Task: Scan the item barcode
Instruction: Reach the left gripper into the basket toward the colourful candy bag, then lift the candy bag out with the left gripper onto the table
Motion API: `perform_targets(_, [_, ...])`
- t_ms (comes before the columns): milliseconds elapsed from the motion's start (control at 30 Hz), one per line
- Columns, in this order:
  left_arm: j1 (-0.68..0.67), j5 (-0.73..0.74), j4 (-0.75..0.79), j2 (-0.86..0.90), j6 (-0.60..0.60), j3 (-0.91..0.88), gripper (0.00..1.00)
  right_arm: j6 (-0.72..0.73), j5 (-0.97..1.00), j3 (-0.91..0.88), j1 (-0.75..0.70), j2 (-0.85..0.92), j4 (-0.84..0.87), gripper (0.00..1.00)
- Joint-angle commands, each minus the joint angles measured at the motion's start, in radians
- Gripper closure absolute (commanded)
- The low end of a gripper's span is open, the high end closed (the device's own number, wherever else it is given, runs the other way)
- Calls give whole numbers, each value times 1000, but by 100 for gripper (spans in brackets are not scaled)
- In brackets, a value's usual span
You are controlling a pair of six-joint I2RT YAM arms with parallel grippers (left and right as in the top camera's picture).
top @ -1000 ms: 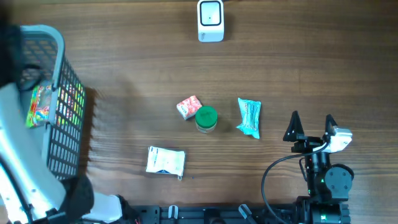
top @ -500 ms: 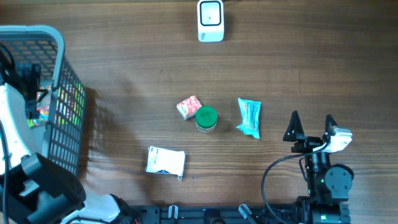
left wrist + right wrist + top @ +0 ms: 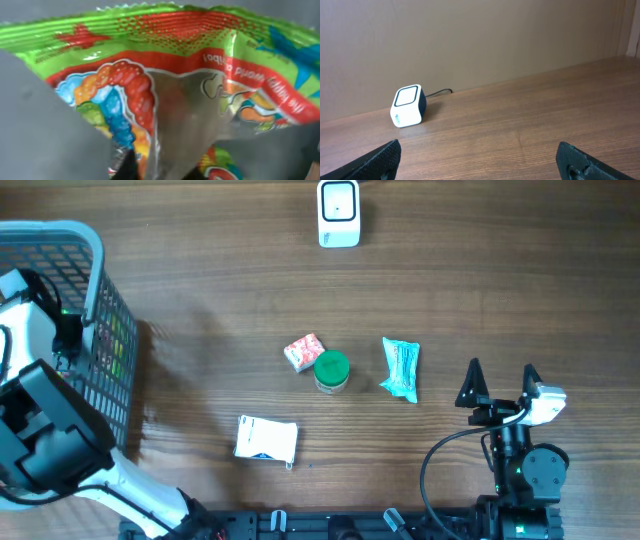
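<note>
Working over a wooden table [image 3: 480,280], with a grey mesh basket [image 3: 95,250] at the left edge. Reaching down into that basket with the left arm [image 3: 45,430]. Parked near the bottom right, the right gripper [image 3: 500,370], jaws spread wide and holding nothing. Standing alone at the far middle edge, a white barcode scanner [image 3: 339,213], window facing the robot. Lying loose mid-table and untouched: a white packet [image 3: 267,439], a teal packet [image 3: 402,368], a green-lidded jar [image 3: 331,370] and, just beside it, a small red packet [image 3: 303,351].

Inside the basket, a green-and-red gummy candy bag [image 3: 165,75], filling the left wrist view and pinched at its lower middle by the left gripper [image 3: 157,170], jaws clamped tight on the film. From overhead, visible only as colour behind the mesh.

Judged as the pick-up step: bag gripped, not yet lifted clear of the basket, scanning not begun.

Next, probably: lift straight up past the rim without snagging the mesh, carry across to the scanner, and turn the bag to present its barcode to the window. No barcode on the face shown, so likely on the other side, perhaps calling for a wrist roll. Soft, crinkly film, apt to sag and fold, so worth keeping the printed panel flat.
</note>
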Motion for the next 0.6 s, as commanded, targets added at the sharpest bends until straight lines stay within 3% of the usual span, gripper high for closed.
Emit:
perform_targets(0, [21,17,-94,-117,6,92,96,14,13,-1,-3,-6,5,0])
perform_targets(167, [89,18,-272,-444,5,461,96,14,13,-1,-3,-6,5,0])
perform_targets(267, [40,49,-284,-684,-30,520,96,14,13,-1,-3,-6,5,0])
perform_targets(400, [-263,100,-292,-795,-9,519,96,14,13,-1,-3,-6,5,0])
perform_targets(500, [-604,-110,-381,-687,35,482,96,14,13,-1,-3,-6,6,0])
perform_targets(567, [-716,-145,-456,-581,31,434,96,14,13,-1,-3,-5,5,0])
